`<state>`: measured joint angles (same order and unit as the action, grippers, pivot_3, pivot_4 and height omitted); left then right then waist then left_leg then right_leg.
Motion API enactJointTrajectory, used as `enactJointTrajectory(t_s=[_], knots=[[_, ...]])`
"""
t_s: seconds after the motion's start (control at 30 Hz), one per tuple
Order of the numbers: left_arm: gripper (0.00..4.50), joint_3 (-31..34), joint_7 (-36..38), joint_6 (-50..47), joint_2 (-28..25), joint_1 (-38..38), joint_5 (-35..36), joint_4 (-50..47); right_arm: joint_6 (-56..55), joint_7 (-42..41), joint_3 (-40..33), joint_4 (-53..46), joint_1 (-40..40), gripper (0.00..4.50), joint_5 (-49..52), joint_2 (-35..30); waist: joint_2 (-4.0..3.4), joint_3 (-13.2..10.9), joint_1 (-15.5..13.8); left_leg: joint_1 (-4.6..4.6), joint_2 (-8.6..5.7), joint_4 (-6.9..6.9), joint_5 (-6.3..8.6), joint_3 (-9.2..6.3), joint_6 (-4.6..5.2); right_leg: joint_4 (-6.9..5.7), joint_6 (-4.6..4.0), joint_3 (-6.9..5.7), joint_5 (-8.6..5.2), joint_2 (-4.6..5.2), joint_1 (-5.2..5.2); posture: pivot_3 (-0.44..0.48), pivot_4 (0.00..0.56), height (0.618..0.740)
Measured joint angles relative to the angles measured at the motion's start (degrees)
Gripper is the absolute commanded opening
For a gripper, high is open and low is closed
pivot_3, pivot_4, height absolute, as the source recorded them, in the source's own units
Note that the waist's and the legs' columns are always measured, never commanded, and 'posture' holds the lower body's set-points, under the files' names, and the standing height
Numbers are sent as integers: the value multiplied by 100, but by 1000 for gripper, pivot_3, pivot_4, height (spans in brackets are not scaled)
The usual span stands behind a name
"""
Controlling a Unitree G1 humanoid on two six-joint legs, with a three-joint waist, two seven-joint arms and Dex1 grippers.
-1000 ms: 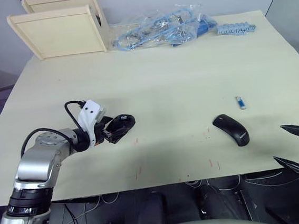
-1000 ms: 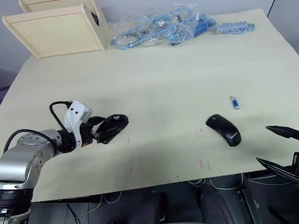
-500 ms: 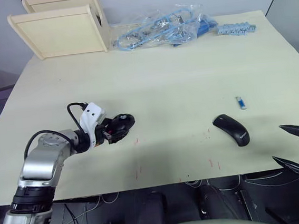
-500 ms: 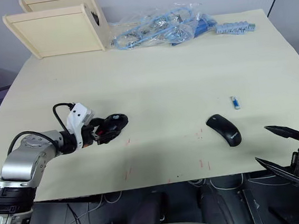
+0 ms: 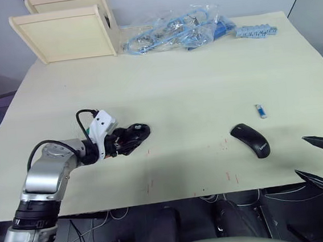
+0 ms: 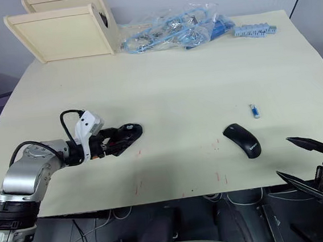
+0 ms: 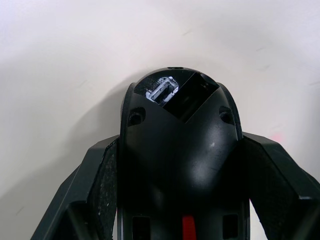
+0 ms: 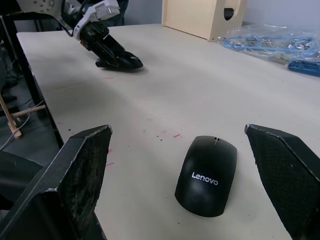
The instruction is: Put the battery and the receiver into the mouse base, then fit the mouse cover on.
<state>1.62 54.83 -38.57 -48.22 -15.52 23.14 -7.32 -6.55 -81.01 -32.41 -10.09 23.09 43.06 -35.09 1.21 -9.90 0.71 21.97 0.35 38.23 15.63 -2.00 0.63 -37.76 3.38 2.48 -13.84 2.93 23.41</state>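
Observation:
The mouse base [image 5: 135, 134] lies low on the table at the left, black with a bit of red showing [image 7: 187, 222]. My left gripper [image 5: 122, 141] is shut on the mouse base, one finger on each flank [image 7: 105, 185]. A small silver-rimmed rectangular piece [image 7: 162, 92] sits in a slot at the base's tip; I cannot tell whether it is the receiver. The mouse cover [image 5: 250, 140], glossy black with white lettering [image 8: 205, 178], rests at the right. The battery [image 5: 260, 110], blue with a silver end, lies just behind it. My right gripper [image 5: 320, 160] hangs open off the table's front right edge, facing the cover.
A pale wooden box stands at the back left corner. Plastic bags of blue cables [image 5: 176, 31] and a blue plastic strip [image 5: 254, 31] lie along the back edge. Small red marks [image 5: 150, 186] dot the table's front middle.
My left gripper has closed on the mouse base and moved it slightly to the right. The right gripper has stayed in place.

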Motion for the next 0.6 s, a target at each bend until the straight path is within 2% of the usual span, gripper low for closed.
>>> enactJointTrajectory(t_s=[0.03, 0.1, 0.33, 0.37, 0.6], knots=[[2938, -345, 457, 169, -237, -49, -40, -475, 5, 10, 0, 0, 8, 4500, 0, -11, 0, 0, 0, 0, 0, 1, 0, 3, 0, 1, 0, 3, 0, 1, 0, 0, 150, 740], [2938, -454, 542, 193, -222, -109, -39, -650, 6, 14, -1, -1, 0, 4500, -1, -12, -2, 1, -6, 0, -1, 1, 0, 3, 0, 0, 0, 3, 0, 2, 0, 0, 150, 740], [2938, -1373, 219, -30, 227, -557, -374, -1320, 135, 144, 0, -133, 141, 4500, -26, -35, -1, 0, -5, 0, -4, 3, 0, 1, 0, -2, 1, 3, 0, -1, -1, 0, 150, 740], [2938, -1611, 187, -76, 286, -681, -467, -1352, 163, 178, 0, -205, 157, 4500, -30, -45, -1, 0, -2, 1, -5, 5, 0, 1, 0, -2, 1, 3, 0, -2, -1, 0, 150, 740], [2938, -2109, 249, -132, 538, -1181, -723, -1179, 408, 448, -6, -508, 239, 4500, -31, -120, -1, 0, 16, 0, -4, 7, 0, 1, 1, -4, 0, 6, -1, -7, -1, 0, 150, 740]])
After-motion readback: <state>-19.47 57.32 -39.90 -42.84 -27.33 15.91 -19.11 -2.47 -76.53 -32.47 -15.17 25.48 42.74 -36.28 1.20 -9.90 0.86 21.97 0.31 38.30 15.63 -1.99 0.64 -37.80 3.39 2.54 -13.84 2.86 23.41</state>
